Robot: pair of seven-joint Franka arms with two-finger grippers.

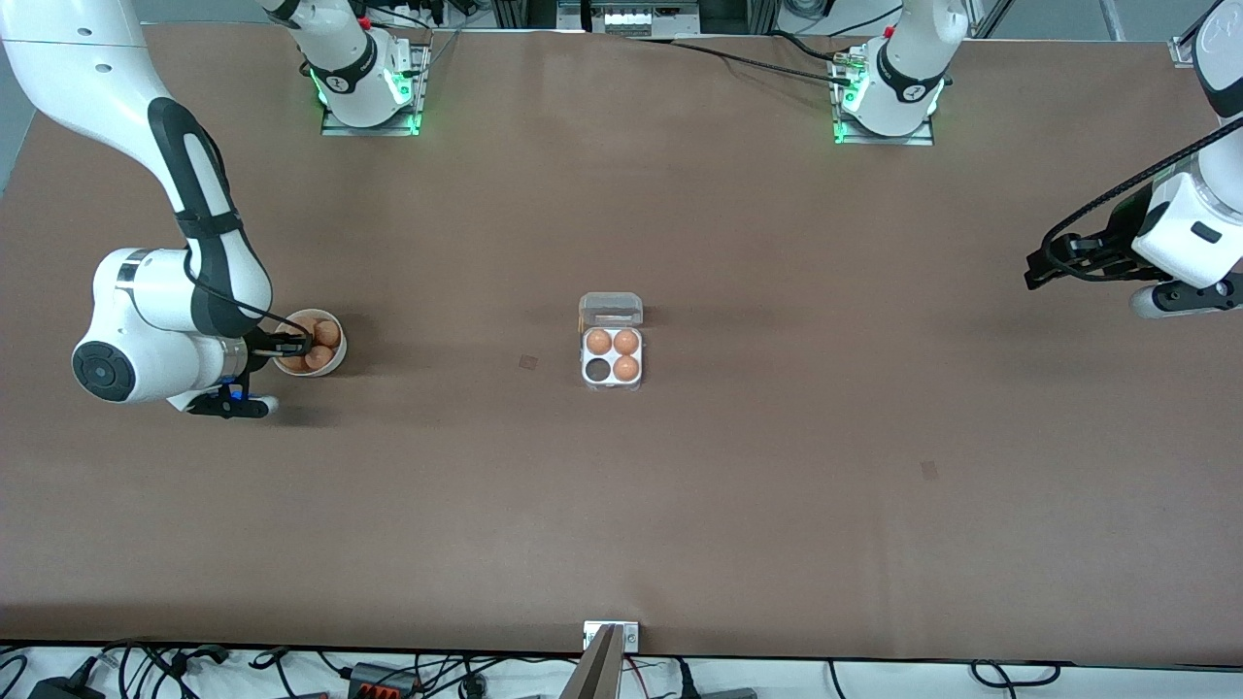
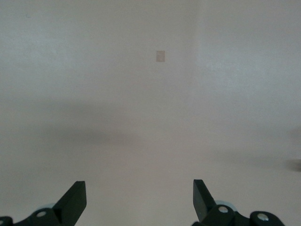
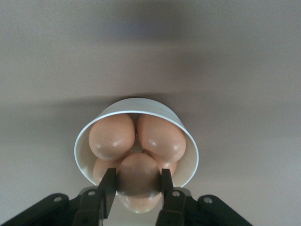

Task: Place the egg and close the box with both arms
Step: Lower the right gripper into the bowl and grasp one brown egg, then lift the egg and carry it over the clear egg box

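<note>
Reaching down into the bowl (image 3: 190, 141), the right claw (image 3: 137, 184) grips an egg (image 3: 138, 181); the left claw (image 2: 139, 200) waits, spread.

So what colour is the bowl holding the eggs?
White; the bowl shows best in the right wrist view.

Your right gripper (image 3: 138, 186) low at right arm's end of table, fingers (image 3: 108, 186) clamped on egg (image 3: 138, 175). Your left gripper (image 2: 139, 200) waits raised, fingers spread.
</note>
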